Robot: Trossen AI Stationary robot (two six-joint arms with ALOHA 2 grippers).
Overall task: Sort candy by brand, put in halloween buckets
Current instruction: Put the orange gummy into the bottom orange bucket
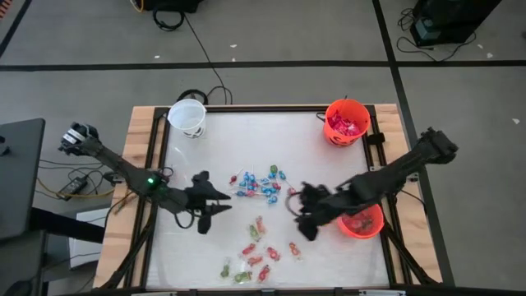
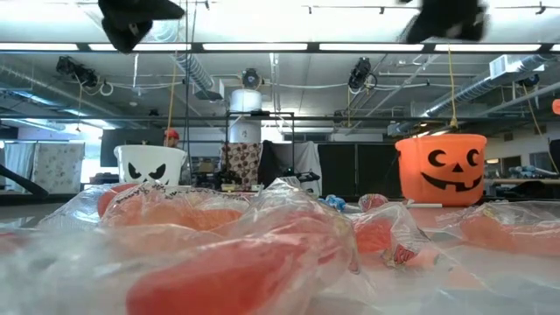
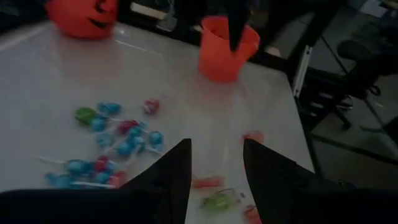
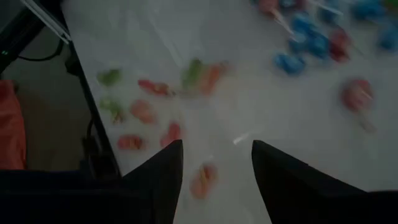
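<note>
- The right hand hangs above the worktop just beside the near orange bucket; its fingers stand apart with nothing between them — bare white surface and loose candy show through the gap.
- The left hand hovers over the worktop's left half, fingers about half open, holding nothing.
- The high view alone shows all three buckets: a white bucket at the far left corner, an orange one with a face at the far right, the third under the right arm.
- The low view shows faces on the white bucket and the far orange one, with big blurred wrappers up close.
- The far orange bucket holds red and pink packets; the near one has red candy inside; the white one's contents cannot be told.
- Blue-and-red candies lie mid-worktop; green, orange and red pieces lie nearer the front edge.
</note>
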